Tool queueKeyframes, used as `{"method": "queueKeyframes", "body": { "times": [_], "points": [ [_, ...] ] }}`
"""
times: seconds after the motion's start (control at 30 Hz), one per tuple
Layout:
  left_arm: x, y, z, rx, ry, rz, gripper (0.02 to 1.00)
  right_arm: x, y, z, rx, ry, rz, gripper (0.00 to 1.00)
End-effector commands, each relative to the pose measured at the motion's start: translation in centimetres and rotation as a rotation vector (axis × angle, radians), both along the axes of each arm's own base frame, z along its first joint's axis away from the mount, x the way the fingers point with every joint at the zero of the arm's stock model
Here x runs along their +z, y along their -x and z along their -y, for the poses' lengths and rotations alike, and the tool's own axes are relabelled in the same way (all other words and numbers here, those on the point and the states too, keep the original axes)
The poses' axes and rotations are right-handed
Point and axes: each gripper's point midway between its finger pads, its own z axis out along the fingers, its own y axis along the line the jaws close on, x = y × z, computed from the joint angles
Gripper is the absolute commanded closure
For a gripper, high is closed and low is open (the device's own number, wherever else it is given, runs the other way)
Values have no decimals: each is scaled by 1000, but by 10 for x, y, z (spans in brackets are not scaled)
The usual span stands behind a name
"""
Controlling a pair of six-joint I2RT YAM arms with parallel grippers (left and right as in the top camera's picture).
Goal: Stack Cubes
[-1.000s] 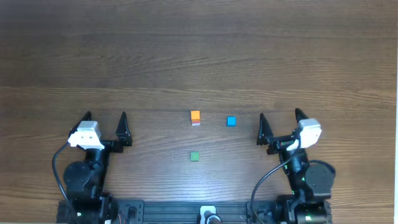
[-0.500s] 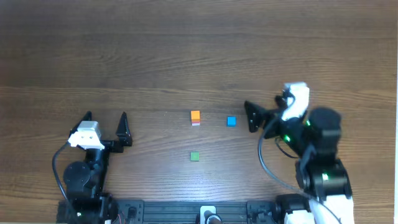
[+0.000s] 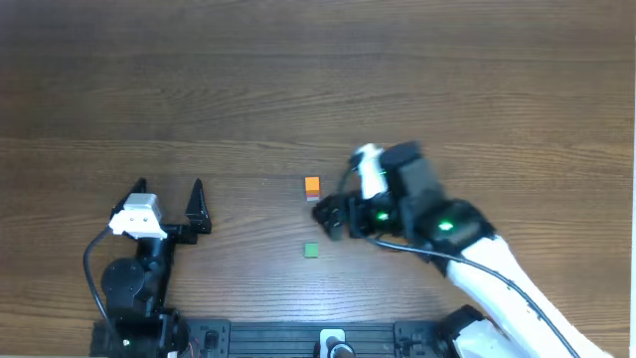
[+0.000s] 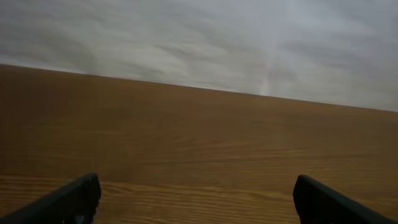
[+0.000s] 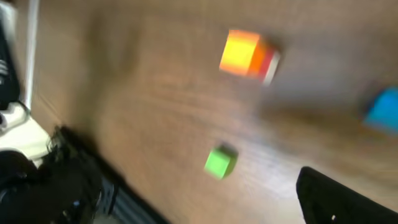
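An orange cube (image 3: 312, 184) sits on a red cube on a whitish cube near the table's middle. A green cube (image 3: 311, 250) lies alone closer to the arm bases. My right gripper (image 3: 326, 214) is lifted over the space between them, open, with nothing held. Its wrist view shows the orange cube (image 5: 239, 53), the green cube (image 5: 219, 162) and a blue cube (image 5: 384, 109) off to one side, with one finger (image 5: 339, 199) at the edge. My left gripper (image 3: 168, 191) rests open near its base, its fingers (image 4: 78, 196) over bare wood.
The wooden table (image 3: 318, 80) stretches far beyond the cubes. A black rail (image 3: 318, 338) with both arm bases runs along the near edge. The right arm's white link (image 3: 497, 283) crosses the table's right half.
The right arm has swung leftward from beside its base, past the blue cube, to hover between the orange stack and the green cube. The left arm has kept still.
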Motion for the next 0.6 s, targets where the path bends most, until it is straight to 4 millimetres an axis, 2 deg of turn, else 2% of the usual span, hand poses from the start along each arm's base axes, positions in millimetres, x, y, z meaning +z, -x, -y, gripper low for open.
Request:
{"method": "queueKeyframes", "body": {
  "times": [0.03,0.3,0.6],
  "points": [
    [-2,0,0,-4,-18,-1,18,-23,12,-13,-81,93,-119,9],
    [-2,0,0,-4,-18,-1,18,-67,40,-27,-114,256,-259,7],
    [-2,0,0,-4,-18,-1,18,-104,50,-32,-136,399,-300,7]
  ]
}}
